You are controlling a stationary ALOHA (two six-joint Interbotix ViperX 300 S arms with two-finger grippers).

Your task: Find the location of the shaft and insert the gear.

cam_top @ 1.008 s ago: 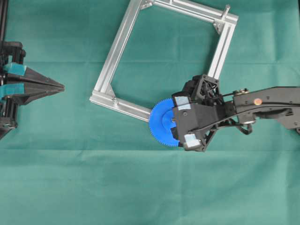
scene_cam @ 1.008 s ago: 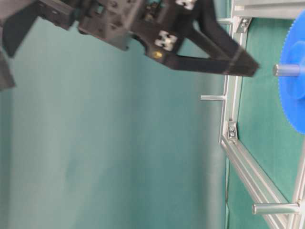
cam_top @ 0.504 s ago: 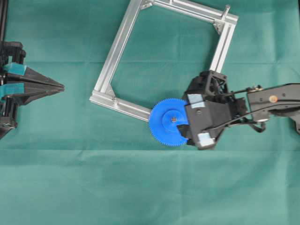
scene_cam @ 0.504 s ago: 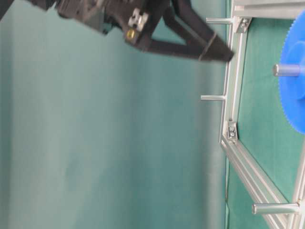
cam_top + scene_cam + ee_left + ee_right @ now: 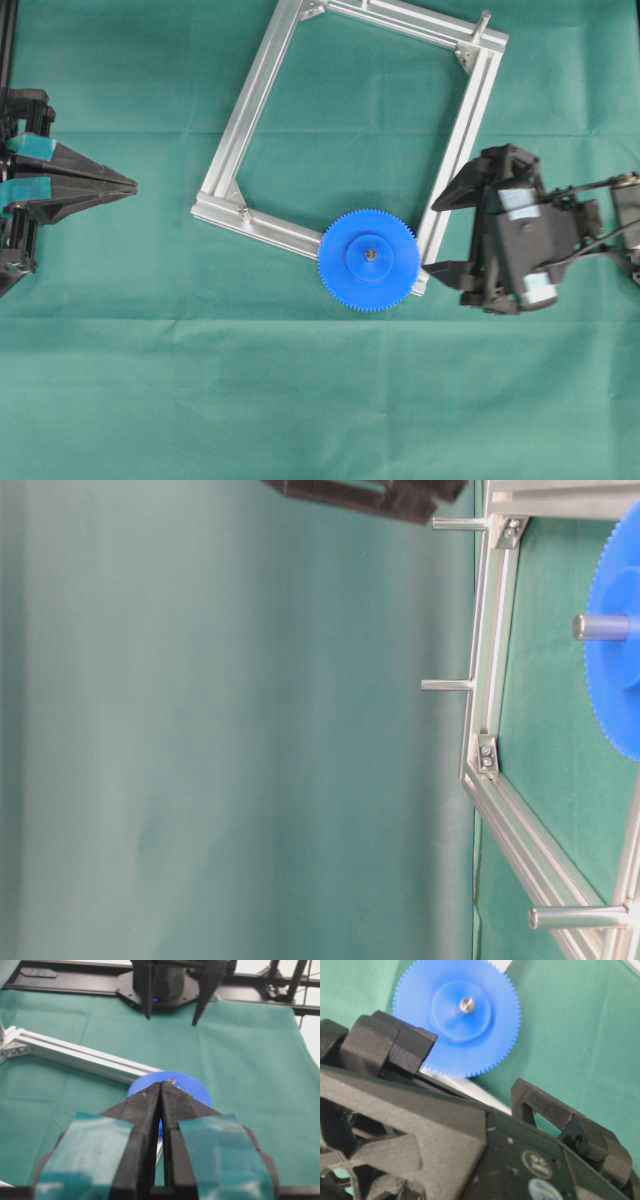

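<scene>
Teal tape covers the two blocks at the base of the left hand (image 5: 161, 1091), nearest the left wrist camera, and its black fingers are pressed together with nothing between them. Just past their tips lies the gear (image 5: 192, 1087), bright blue and finely toothed, flat at a corner of the aluminium frame (image 5: 75, 1055). Green cloth (image 5: 250, 1060) covers the table all round the gear, smooth apart from faint creases.

From overhead, the gear (image 5: 368, 260) sits on the frame's (image 5: 245, 110) near right corner, its raised hub centred on the shaft (image 5: 369, 254), whose silver tip shows through the centre hole. The right wrist view shows the same: the shaft (image 5: 466, 1004) pokes up through the hub of the gear (image 5: 456, 1017), with the frame rail passing beneath the disc. A round printed badge sits on the black body of that wrist, but its lettering is too blurred to read.

Right of the gear, the right hand (image 5: 448, 232) has its two black fingers spread wide apart, clear of the gear and holding nothing. Far to the left of the gear, the left hand (image 5: 128, 185) rests at the cloth's edge, pointing toward the frame.

Beyond the gear, another upright pin (image 5: 483, 20) stands at the frame's far right corner. The table-level view shows further bare pins (image 5: 448, 685) standing from the frame rails.
</scene>
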